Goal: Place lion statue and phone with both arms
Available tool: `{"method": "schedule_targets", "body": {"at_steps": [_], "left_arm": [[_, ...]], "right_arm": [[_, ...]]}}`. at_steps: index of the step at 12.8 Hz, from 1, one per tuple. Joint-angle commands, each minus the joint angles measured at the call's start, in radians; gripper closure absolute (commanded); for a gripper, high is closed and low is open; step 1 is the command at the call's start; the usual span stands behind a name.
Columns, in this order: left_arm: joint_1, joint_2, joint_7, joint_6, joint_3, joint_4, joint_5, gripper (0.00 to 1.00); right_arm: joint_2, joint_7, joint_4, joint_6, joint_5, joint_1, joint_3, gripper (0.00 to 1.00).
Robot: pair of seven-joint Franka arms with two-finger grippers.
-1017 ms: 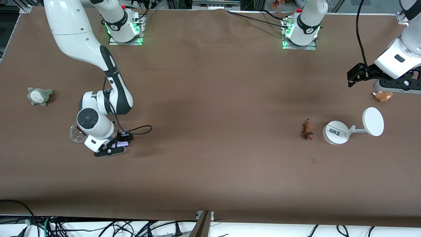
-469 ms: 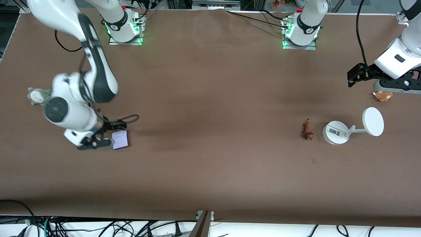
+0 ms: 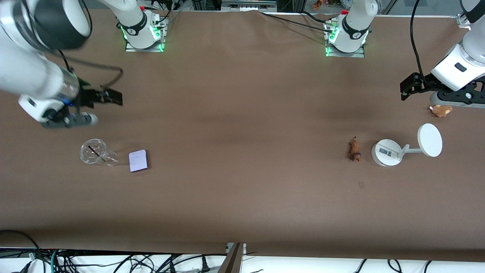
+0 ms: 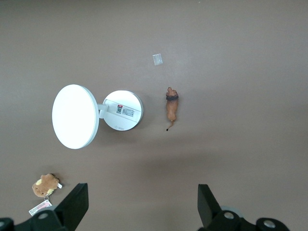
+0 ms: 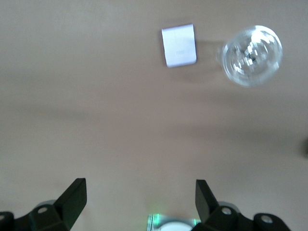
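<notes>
The phone (image 3: 138, 160) lay flat on the table (image 3: 242, 189) beside a clear cup (image 3: 93, 152), the lion statue (image 3: 354, 150) beside a white stand (image 3: 386, 152), so both wide-open, empty claws, right claw (image 3: 81, 110) and left claw (image 3: 416, 89), were best kept raised clear.

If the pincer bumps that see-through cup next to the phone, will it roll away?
Probably not. The clear cup seems to stand upright beside the phone, so it would sooner slide or tip than roll. It looks thin and empty, likely light, and its smooth plastic may slip in a pincer.
</notes>
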Motion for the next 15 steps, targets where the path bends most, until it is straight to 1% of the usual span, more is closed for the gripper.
{"method": "schedule_targets", "body": {"at_steps": [1, 2, 5, 13, 14, 15], "left_arm": [[0.001, -0.004, -0.007, 0.001, 0.001, 0.003, -0.005, 0.0], [0.002, -0.004, -0.007, 0.001, 0.001, 0.003, -0.005, 0.0], [0.002, -0.004, -0.007, 0.001, 0.001, 0.003, -0.005, 0.0], [0.002, -0.004, 0.001, -0.002, 0.001, 0.003, -0.005, 0.0], [0.002, -0.004, 0.001, -0.002, 0.001, 0.003, -0.005, 0.0], [0.002, -0.003, 0.001, -0.002, 0.001, 0.003, -0.005, 0.0]], "right_arm": [[-0.058, 0.012, 0.012, -0.115, -0.012, -0.002, -0.031, 0.0], [-0.059, 0.012, 0.012, -0.135, -0.032, -0.004, -0.034, 0.0], [-0.04, 0.014, 0.012, -0.128, -0.104, 0.001, -0.027, 0.0], [-0.04, 0.015, 0.004, -0.134, -0.101, -0.007, -0.022, 0.0], [-0.042, 0.015, 0.004, -0.138, -0.1, -0.025, -0.002, 0.0], [-0.046, 0.015, 0.004, -0.138, -0.1, -0.091, 0.054, 0.0]]}}
